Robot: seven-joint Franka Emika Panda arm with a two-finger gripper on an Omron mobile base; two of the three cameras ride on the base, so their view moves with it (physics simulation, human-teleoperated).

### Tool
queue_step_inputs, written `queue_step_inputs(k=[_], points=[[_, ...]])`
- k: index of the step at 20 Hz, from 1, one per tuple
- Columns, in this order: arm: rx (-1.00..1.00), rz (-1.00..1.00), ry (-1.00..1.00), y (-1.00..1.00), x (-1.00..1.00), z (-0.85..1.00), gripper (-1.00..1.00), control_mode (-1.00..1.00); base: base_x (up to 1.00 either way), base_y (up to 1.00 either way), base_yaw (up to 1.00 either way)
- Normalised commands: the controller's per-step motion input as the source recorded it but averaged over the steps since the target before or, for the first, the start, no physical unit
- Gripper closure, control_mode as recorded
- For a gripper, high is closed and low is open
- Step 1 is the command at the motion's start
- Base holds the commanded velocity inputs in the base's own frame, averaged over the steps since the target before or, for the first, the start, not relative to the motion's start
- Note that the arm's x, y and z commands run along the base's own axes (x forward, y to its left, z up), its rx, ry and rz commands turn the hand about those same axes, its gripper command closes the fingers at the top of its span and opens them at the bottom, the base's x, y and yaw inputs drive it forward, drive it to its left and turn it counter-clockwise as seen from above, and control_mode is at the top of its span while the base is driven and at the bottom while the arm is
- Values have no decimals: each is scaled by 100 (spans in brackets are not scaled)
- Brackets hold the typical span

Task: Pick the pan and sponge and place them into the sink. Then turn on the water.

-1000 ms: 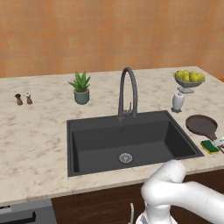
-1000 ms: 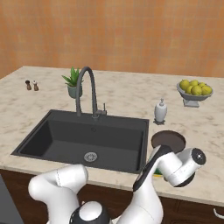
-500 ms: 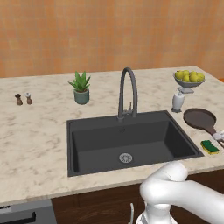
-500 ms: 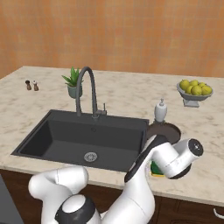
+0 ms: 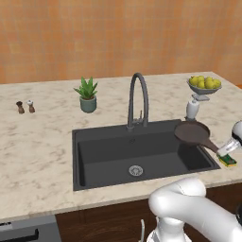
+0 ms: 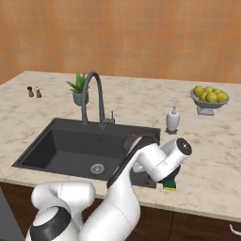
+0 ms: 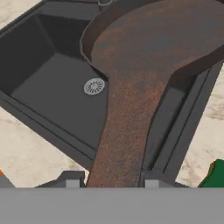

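The speckled stone counter [image 5: 42,156] is stretching wide around the sink [image 5: 118,156], a deep dark rectangular basin with plain walls and a round metal drain [image 5: 135,170], and most of the basin floor is lying open. The tall arched faucet [image 5: 138,101] is rising at the back rim, well apart from the pan. The pan [image 5: 192,133], round, shallow and rusty brown, is hanging over the sink's right edge, its dish above the basin and its handle reaching out over the rim toward the counter. The gripper [image 7: 112,180] is clamping that handle, a finger on each side. The soap bottle [image 5: 192,108] is standing just behind the pan on the counter, and the bowl of lemons [image 5: 204,85] is sitting farther back. A potted plant [image 5: 87,94] is standing to the left of the faucet, and two small shakers [image 5: 25,106] are standing far left. The sponge [image 5: 227,160], yellow with a green top, is lying on the counter right of the sink, near the handle.
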Motion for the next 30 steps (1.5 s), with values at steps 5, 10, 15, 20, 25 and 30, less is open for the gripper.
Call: queue_step_inputs(k=[5, 10, 15, 20, 25, 30], points=[[-16, 49, 0, 90, 5, 3, 100, -100, 0, 0, 0], [-13, 52, 0, 52, 19, 0, 100, -100, 0, 0, 0], [-6, 41, 2, 33, 38, 0, 100, -100, 0, 0, 0], [-2, 18, 8, 8, 35, 0, 100, -100, 0, 0, 0], [0, 4, 0, 0, 26, -9, 100, -100, 0, 0, 0], [-1, 3, 0, 14, 25, -36, 100, -100, 0, 0, 0]])
